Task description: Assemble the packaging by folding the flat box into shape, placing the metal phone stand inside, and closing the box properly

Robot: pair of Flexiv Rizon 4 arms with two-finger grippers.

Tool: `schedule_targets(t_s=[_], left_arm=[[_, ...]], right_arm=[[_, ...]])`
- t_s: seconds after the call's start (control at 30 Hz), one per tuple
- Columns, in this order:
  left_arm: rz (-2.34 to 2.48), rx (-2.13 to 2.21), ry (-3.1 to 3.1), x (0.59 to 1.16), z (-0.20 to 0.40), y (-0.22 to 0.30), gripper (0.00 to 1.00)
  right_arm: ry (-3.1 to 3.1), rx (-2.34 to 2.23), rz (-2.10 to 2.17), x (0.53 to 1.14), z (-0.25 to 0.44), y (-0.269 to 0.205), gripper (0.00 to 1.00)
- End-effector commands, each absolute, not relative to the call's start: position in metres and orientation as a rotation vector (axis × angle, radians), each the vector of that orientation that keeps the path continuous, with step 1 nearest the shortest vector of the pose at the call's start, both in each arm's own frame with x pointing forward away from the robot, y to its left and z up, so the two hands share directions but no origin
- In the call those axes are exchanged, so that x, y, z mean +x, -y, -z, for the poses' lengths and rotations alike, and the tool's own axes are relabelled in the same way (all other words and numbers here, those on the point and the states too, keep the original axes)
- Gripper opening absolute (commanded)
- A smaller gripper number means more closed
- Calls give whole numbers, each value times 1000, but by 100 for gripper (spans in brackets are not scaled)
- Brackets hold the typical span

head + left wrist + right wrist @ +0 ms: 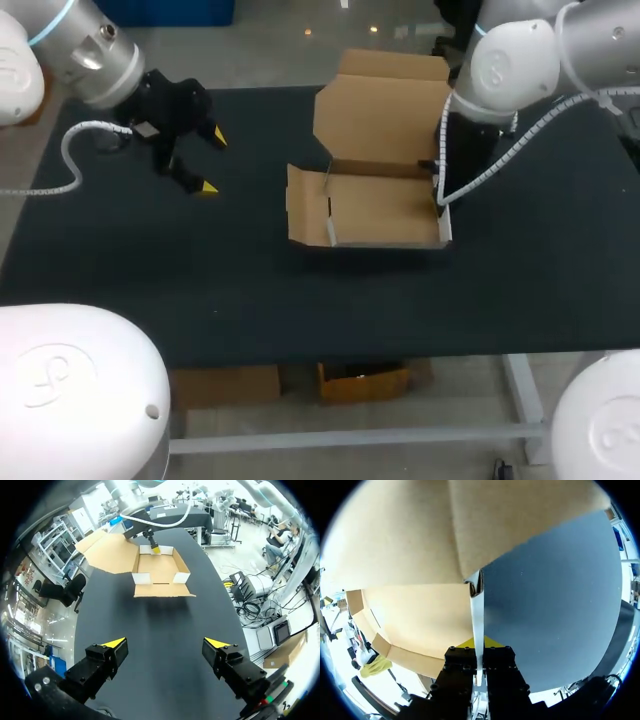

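While the left jaws hang spread wide over the counter [250, 290] at the upper left of the head frame, gripping nothing, their yellow tips [114, 642] well apart, the box [375, 205] sits half-folded at the frame's centre. Its lid [385, 120] stands up at the far side, and a flap [305, 205] lies opened outward on its left. The right arm [510, 60] comes in from the upper right and reaches down to the box's right end. There the right jaws are clenched on the side wall [477, 611], a thin pale edge pinched between the two black fingers. Seen from the left wrist, the box [160, 570] lies well ahead of the left jaws.
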State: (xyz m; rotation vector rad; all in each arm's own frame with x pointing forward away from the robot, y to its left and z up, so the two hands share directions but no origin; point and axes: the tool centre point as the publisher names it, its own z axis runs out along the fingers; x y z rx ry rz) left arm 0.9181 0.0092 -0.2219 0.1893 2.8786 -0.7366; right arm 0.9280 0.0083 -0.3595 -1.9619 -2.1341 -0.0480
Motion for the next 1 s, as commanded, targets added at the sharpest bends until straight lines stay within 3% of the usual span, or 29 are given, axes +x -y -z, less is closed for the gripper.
schedule_targets(t_s=[0.03, 1.0], left_arm=[[730, 190, -2883, 919, 221, -9, 100], [841, 85, -2876, 915, 240, -11, 100]], right_arm=[[2125, -1949, 19, 932, 359, -9, 0], [2073, -1957, -205, 929, 373, -28, 0]])
